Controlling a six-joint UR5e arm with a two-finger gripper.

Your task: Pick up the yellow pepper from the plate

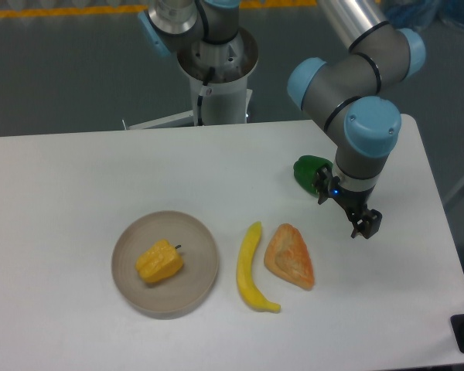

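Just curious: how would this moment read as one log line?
yellow pepper: on plate, untouched | tool: far right near green pepper, empty | pick: not started

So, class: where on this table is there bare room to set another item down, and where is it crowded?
Bare table lies left of and behind the plate, up to the far edge. Another bare strip runs along the near right edge, past the triangular pastry. It is crowded around the banana, pastry, green pepper and gripper. The yellow pepper sits mid-plate.
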